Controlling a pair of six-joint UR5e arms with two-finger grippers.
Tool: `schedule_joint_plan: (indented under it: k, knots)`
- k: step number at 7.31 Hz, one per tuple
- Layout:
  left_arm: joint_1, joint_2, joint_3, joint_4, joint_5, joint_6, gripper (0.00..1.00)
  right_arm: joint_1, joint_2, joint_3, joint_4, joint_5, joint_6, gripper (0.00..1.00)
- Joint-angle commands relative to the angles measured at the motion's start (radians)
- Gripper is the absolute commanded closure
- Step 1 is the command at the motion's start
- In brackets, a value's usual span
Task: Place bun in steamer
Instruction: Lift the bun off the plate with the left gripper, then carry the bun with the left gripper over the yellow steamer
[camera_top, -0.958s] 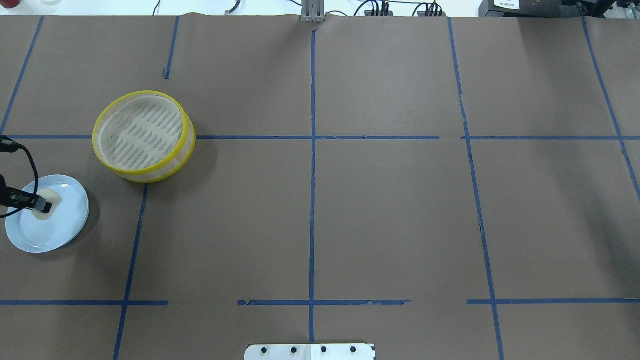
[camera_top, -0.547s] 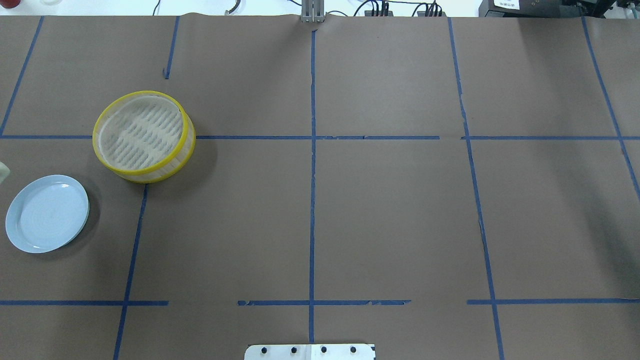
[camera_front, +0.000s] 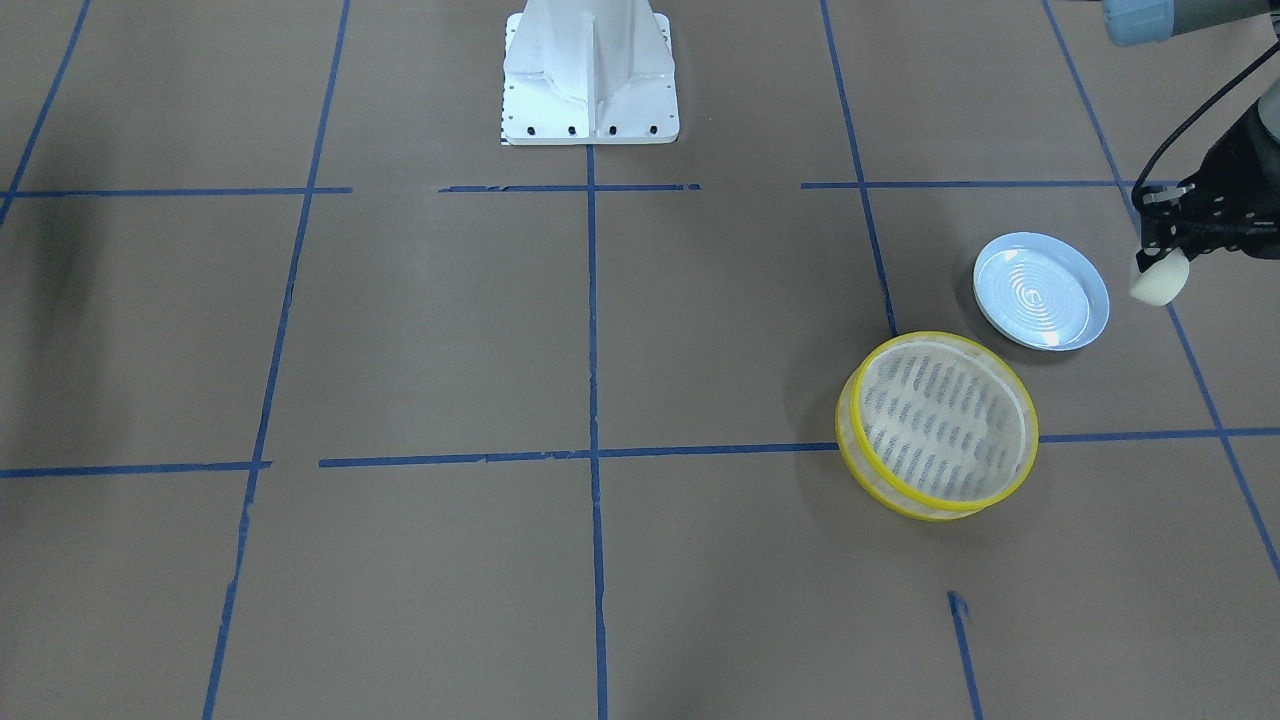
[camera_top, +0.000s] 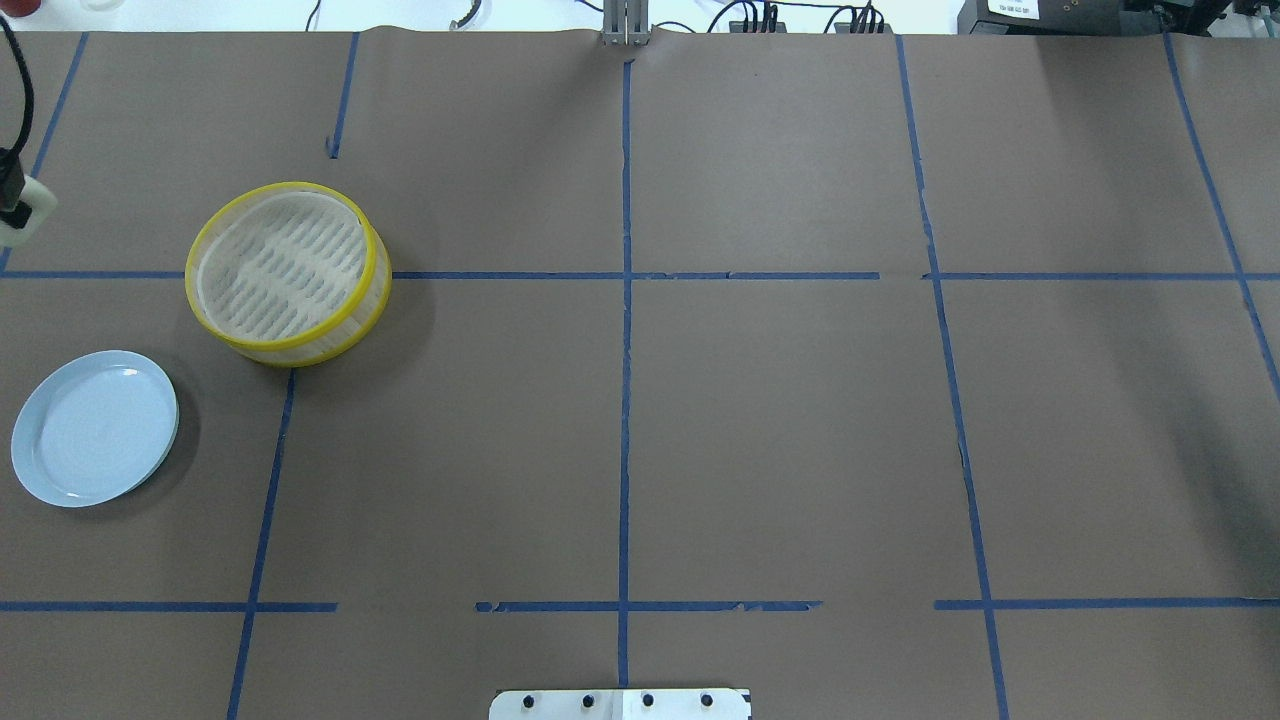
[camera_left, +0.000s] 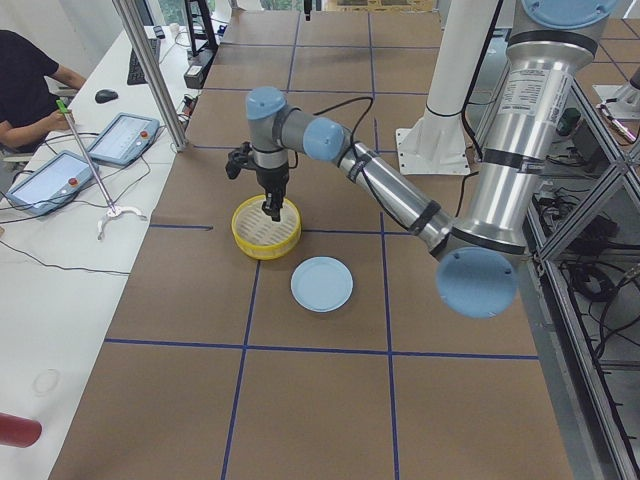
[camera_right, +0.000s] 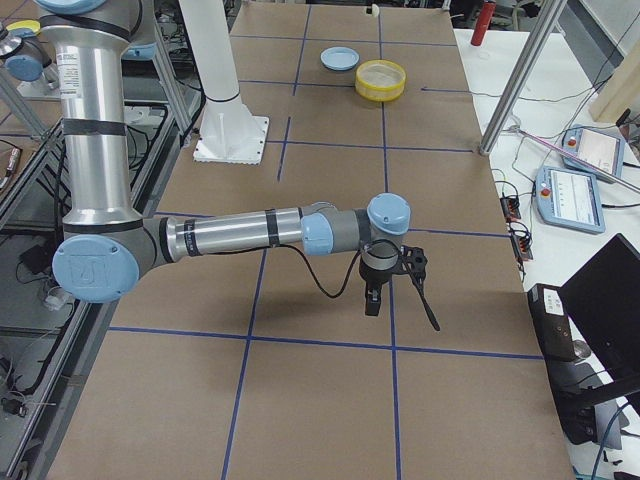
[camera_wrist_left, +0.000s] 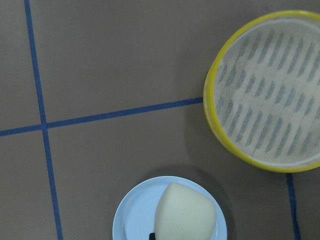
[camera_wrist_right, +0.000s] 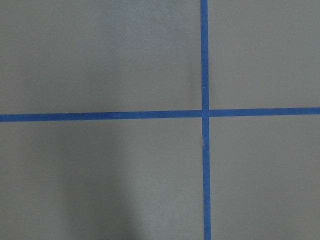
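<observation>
The steamer (camera_top: 287, 272), a round yellow-rimmed basket with a slatted bottom, stands empty on the left part of the table; it also shows in the front view (camera_front: 938, 425) and the left wrist view (camera_wrist_left: 270, 95). My left gripper (camera_top: 14, 212) is shut on the cream-white bun (camera_top: 30, 222) and holds it in the air at the overhead view's left edge, to the left of the steamer. The front view shows the bun (camera_front: 1160, 283) hanging under the gripper (camera_front: 1160, 262), beside the plate. The left wrist view shows the bun (camera_wrist_left: 185, 212) close up. My right gripper (camera_right: 378, 300) hangs over bare table far away; I cannot tell whether it is open or shut.
A pale blue round plate (camera_top: 95, 427) lies empty near the steamer, toward the robot's side. Blue tape lines cross the brown paper table (camera_top: 780, 420). The robot's white base (camera_front: 590, 75) stands at the middle of its edge.
The left gripper lifted the bun off the plate, left the overhead view briefly, and now holds it higher and farther from the robot. The plate is now empty.
</observation>
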Motion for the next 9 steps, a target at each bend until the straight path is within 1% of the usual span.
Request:
schedule_joint_plan:
  k: [1,2,3,4,5,6,7,9]
  knots:
    - [0.133,-0.148,0.111,0.024,-0.007,-0.125,0.69,0.0,0.0,0.0,-0.001,0.0,0.0,0.0]
    - [0.169,-0.149,0.177,-0.089,-0.006,-0.189,0.69,0.0,0.0,0.0,-0.001,0.0,0.0,0.0]
    - [0.206,-0.137,0.26,-0.238,-0.004,-0.236,0.69,0.0,0.0,0.0,-0.001,0.0,0.0,0.0]
    - [0.226,-0.134,0.312,-0.313,-0.004,-0.261,0.7,0.0,0.0,0.0,-0.001,0.0,0.0,0.0]
    - [0.228,-0.133,0.348,-0.355,-0.004,-0.264,0.7,0.0,0.0,0.0,-0.001,0.0,0.0,0.0]
    - [0.228,-0.133,0.375,-0.366,-0.004,-0.263,0.7,0.0,0.0,0.0,-0.001,0.0,0.0,0.0]
    - [0.229,-0.13,0.385,-0.398,-0.003,-0.263,0.7,0.0,0.0,0.0,-0.001,0.0,0.0,0.0]
    - [0.245,-0.11,0.449,-0.521,-0.003,-0.309,0.7,0.0,0.0,0.0,-0.001,0.0,0.0,0.0]
